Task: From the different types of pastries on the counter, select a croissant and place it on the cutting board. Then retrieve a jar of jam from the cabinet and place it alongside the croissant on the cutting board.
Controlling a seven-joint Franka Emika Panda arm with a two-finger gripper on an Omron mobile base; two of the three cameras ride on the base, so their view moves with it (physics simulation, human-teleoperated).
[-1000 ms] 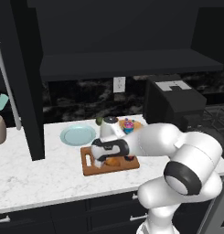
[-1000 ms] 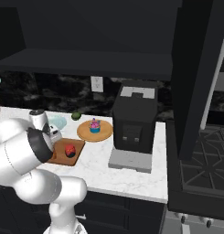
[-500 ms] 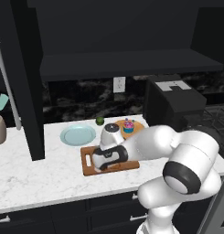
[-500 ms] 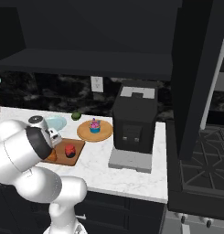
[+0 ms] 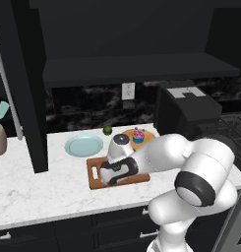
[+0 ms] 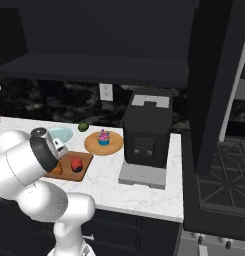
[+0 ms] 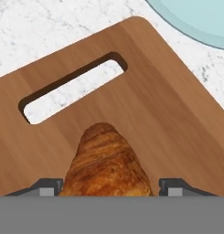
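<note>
The white arm's two-finger gripper (image 7: 104, 187) is down low over the rectangular brown wooden cutting board (image 7: 168, 114), w/ the golden-brown crescent croissant (image 7: 106, 167) lying on the board right btwn the two dark finger tips. The tips sit out to either side of the pastry w/ a bit of board showing btwn each tip and the crust, so the jaws look spread, not squeezing it. The croissant's pointed end aims at the board's slot-shaped handle hole (image 7: 74, 87).

From the right, the board (image 6: 84, 167) lies on the white marble-patterned counter (image 6: 144, 192), and the small squat red jar of jam (image 6: 76, 163) stands on it, near the croissant (image 6: 57, 170), which peeks out from behind the arm. Just beyond the board: a round pale-blue plate (image 5: 83, 145), a small green fruit (image 5: 107, 130), and a round wooden plate (image 5: 146, 134) carrying the blue-wrapped, pink-frosted cupcake (image 5: 138, 135). A black coffee machine (image 6: 148, 132) stands further along the counter.
</note>
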